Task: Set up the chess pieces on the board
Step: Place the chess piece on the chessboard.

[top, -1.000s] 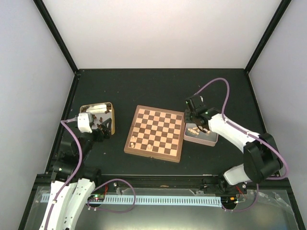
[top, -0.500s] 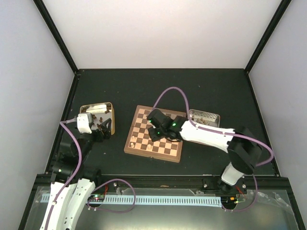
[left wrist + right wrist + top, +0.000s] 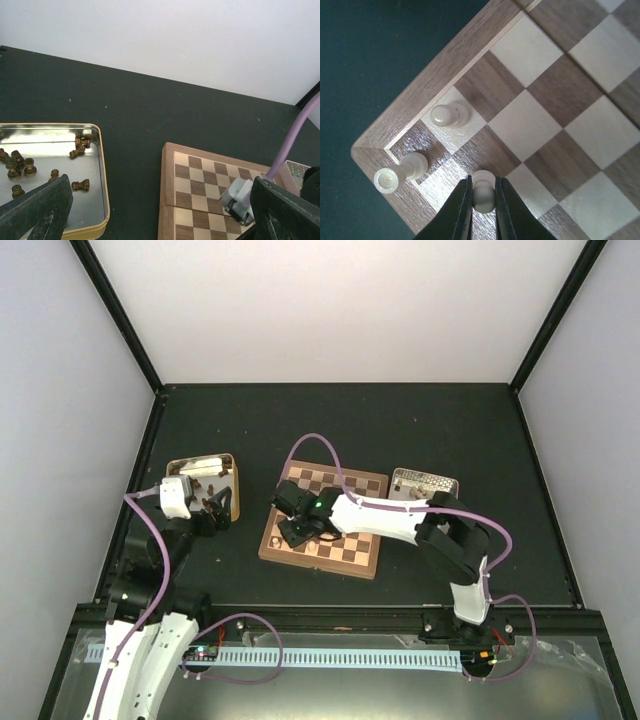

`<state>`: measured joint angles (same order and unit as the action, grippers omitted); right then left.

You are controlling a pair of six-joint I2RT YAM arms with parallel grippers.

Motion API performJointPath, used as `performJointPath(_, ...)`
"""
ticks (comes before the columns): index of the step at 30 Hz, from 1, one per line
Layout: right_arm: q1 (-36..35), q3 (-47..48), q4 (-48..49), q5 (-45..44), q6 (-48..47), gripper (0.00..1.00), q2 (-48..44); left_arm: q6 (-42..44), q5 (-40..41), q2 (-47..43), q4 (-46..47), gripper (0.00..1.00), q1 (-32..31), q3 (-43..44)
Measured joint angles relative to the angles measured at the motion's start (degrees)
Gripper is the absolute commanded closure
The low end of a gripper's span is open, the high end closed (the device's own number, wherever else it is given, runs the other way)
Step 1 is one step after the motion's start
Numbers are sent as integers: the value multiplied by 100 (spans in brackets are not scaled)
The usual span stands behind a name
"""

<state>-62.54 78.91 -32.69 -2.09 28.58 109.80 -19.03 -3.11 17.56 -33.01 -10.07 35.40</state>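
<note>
The board (image 3: 350, 555) lies mid-table. My right gripper (image 3: 483, 200) is shut on a pale chess piece (image 3: 483, 192) that stands upright at a square by the board's (image 3: 560, 90) near-left corner. Two more pale pieces (image 3: 445, 115) (image 3: 400, 172) stand beside it, one of them in the corner square. In the top view the right gripper (image 3: 292, 532) reaches across the board. My left gripper (image 3: 160, 220) hangs open and empty left of the board (image 3: 200, 175), beside a tin (image 3: 50, 150) holding several dark pieces (image 3: 80, 185).
The gold-rimmed tin (image 3: 205, 475) sits at the left, under my left gripper (image 3: 215, 510). A second metal tin (image 3: 425, 483) lies just right of the board. My right arm's purple cable (image 3: 320, 445) arcs over the board's far edge.
My right arm swung from the right-hand tin across the board to its near-left corner, carrying a pale piece. The left arm stayed still.
</note>
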Motion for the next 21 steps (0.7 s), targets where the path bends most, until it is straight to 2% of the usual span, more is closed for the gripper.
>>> performJointPath(12,-262,496,-299,-426,-168,85,470,0,7,-2,0,1,0,-2)
performJointPath(18,-273,518,-389,-643,-173,79,505,0,9,-26,-2,1,0,-2)
performJointPath(21,-269,516,-409,-691,-173,79,570,0,9,-33,-2,1,0,-2)
